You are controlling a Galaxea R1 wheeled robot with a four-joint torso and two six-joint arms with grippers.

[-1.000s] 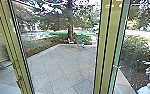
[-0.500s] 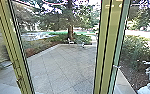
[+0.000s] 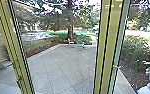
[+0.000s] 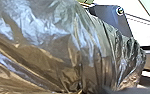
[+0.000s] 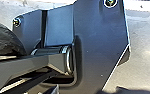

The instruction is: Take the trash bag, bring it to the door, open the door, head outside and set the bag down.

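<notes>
Close by the left wrist bulges the shiny dark bag (image 4: 53, 47), bunched into tight folds at one end. Its edge also lies near the right wrist. How open either hand is, or whether either grips it, cannot be told. Ahead, past yellow-green posts (image 3: 104, 50), paving (image 3: 61, 67) spreads toward a tree (image 3: 70, 32).

bright daylight outside | pale glare on bag (image 4: 51, 47) | highlights bleached
</notes>
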